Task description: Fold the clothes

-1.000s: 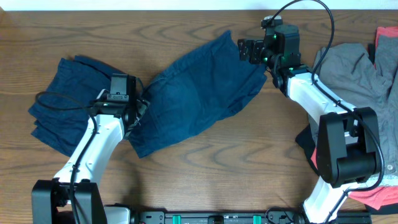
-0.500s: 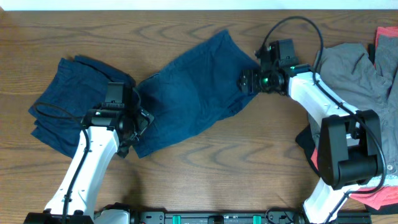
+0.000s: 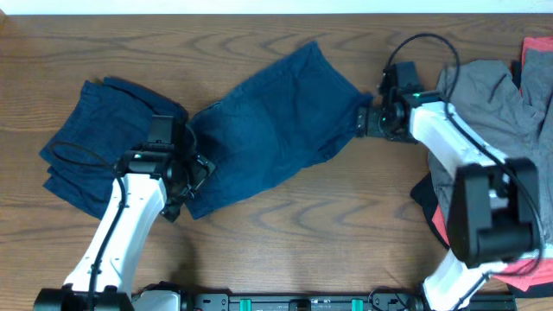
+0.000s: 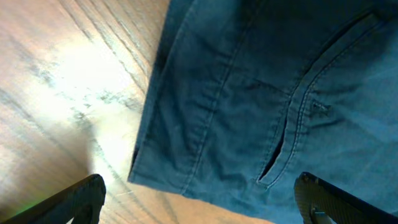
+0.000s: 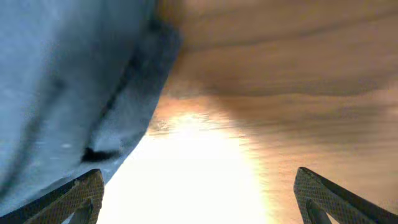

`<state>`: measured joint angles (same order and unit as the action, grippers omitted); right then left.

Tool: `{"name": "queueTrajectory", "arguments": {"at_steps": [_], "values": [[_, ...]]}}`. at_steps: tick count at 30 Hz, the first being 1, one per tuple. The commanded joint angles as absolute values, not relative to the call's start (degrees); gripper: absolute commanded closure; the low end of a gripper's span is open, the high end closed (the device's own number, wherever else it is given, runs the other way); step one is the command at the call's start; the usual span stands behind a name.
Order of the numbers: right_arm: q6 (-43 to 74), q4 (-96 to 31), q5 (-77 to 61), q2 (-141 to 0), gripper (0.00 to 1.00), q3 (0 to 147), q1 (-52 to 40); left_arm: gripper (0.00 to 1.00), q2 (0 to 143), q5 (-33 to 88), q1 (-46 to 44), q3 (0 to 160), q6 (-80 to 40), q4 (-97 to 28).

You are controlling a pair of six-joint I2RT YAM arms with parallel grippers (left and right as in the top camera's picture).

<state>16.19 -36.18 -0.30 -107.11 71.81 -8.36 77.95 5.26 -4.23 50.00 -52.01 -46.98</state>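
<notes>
A dark navy garment (image 3: 268, 130) lies spread diagonally across the middle of the wooden table. A second navy garment (image 3: 99, 142), folded, lies at the left. My left gripper (image 3: 192, 177) is open over the spread garment's lower left corner; its wrist view shows the hem and a pocket slit (image 4: 280, 155) between the open fingers (image 4: 199, 208). My right gripper (image 3: 366, 121) is open at the garment's right edge; its wrist view shows the fabric edge (image 5: 93, 106) at the left and bare wood between the fingers (image 5: 199, 205).
A grey garment (image 3: 492, 95) lies at the right, with red and pink cloth (image 3: 537, 52) at the far right edge and below (image 3: 518, 268). Bare table (image 3: 311, 225) spans the front.
My right gripper has moved down from the garment's top right corner to its right edge. My left gripper has shifted slightly down toward the lower left corner.
</notes>
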Motion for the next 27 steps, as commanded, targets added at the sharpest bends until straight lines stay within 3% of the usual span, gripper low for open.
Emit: {"name": "queueTrajectory", "arguments": {"at_steps": [1,13,17,21,23,25,27], "values": [[18.26,-35.68,2.15,-99.81,0.04,71.99,-7.68,0.02,80.16,6.46,-4.19,48.01,-51.03,-45.60],[14.50,-37.95,0.91,-92.92,0.04,71.99,-8.99,0.02,92.55,6.42,1.32,47.20,-48.10,-30.06],[10.15,-36.60,-0.75,-93.17,0.09,71.96,-9.76,0.02,94.83,6.66,2.83,47.20,-47.59,-29.28],[3.33,-32.45,-6.68,-95.74,0.27,71.96,-11.07,0.02,95.48,8.19,2.66,47.20,-47.59,-31.00],[1.30,-30.04,-10.66,-98.08,0.50,71.96,-11.79,0.02,95.48,8.38,2.66,47.20,-47.62,-31.90],[0.95,-27.07,-13.39,-101.32,0.66,71.96,-12.69,0.02,95.48,8.38,2.66,47.16,-47.62,-32.47],[0.97,-24.49,-15.62,-104.51,0.69,71.96,-13.50,0.02,95.48,8.40,2.66,47.16,-47.59,-32.60]]}}
